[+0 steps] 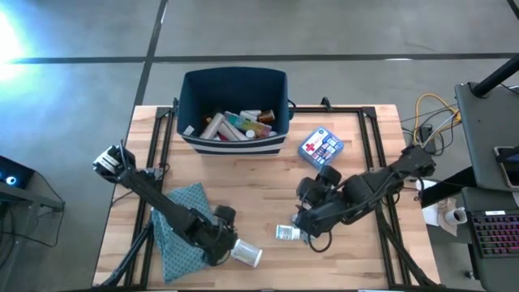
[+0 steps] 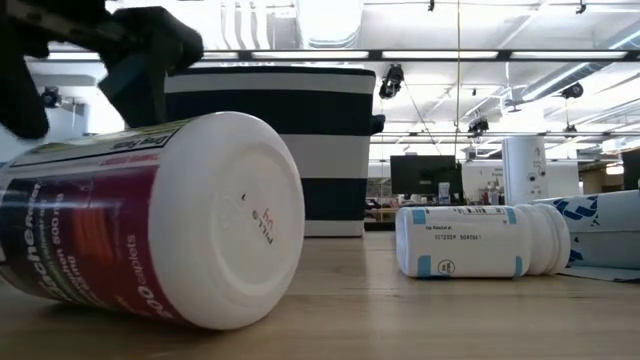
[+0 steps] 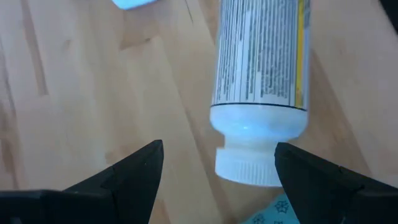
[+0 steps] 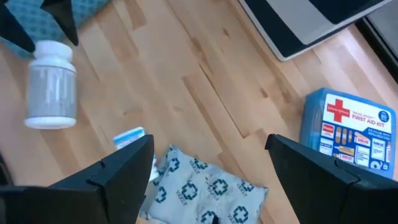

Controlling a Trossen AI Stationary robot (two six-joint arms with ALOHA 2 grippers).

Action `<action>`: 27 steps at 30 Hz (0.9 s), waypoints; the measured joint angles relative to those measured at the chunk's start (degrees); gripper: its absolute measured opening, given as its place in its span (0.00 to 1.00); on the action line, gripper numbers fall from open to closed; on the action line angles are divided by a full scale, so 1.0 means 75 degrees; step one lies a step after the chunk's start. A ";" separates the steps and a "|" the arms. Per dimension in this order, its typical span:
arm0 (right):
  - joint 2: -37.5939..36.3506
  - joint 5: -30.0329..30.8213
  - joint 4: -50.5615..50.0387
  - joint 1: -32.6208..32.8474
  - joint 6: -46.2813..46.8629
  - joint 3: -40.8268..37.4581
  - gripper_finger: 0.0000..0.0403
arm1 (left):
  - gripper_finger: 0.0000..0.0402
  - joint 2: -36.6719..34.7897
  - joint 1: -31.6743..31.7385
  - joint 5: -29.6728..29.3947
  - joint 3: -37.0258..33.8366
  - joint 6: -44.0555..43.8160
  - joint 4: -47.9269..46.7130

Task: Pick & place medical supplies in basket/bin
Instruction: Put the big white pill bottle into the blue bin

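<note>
1. Left gripper (image 3: 214, 174): its fingers are spread wide and hold nothing, straddling the ribbed cap of a large white pill bottle (image 1: 246, 255) that lies on its side near the tabletop's front edge, well apart from the navy bin (image 1: 235, 85).
2. Right gripper (image 4: 208, 162): its fingers are likewise parted and empty, poised over a grey patterned pouch (image 4: 199, 186); a small white bottle (image 1: 286, 233) lies just beside it.
3. Technique, as a judgement: the left fingers should close across the bottle's body rather than its narrower cap, since a smooth cylinder may roll or slip.
4. Materials: glossy labelled plastic bottles; soft, crumpled pouch; a rigid blue first-aid box (image 1: 321, 147) between the right gripper and the bin; a teal dotted cloth (image 1: 180, 212); a pale wood-plank tabletop (image 1: 268, 178).
5. The soft-sided bin already holds several supplies.
</note>
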 joint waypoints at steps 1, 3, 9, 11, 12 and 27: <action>0.0000 -0.0007 0.0006 0.0000 -0.0002 -0.0058 0.76 | 0.71 0.0048 -0.0016 0.0005 -0.0009 -0.0012 0.0047; 0.0000 -0.0035 0.0002 0.0000 -0.0008 -0.0159 0.76 | 0.71 0.0126 -0.0062 0.0000 -0.0010 -0.0018 0.0241; -0.0009 -0.0040 -0.0003 -0.0003 -0.0265 -0.0514 0.78 | 0.71 0.0463 -0.0221 0.0023 0.0164 -0.0048 0.0981; -0.0020 -0.0041 -0.0010 -0.0003 -0.0257 -0.0644 0.78 | 0.71 0.0599 -0.0236 0.0011 0.0212 -0.0184 0.1048; -0.0020 -0.0041 -0.0034 -0.0003 -0.0259 -0.0688 0.78 | 0.71 0.0686 -0.0242 0.0010 0.0220 -0.0214 0.1094; -0.0029 0.0403 -0.0514 -0.0006 0.0143 -0.1220 0.78 | 0.71 0.1672 0.0047 0.0018 0.0257 -0.0411 0.2192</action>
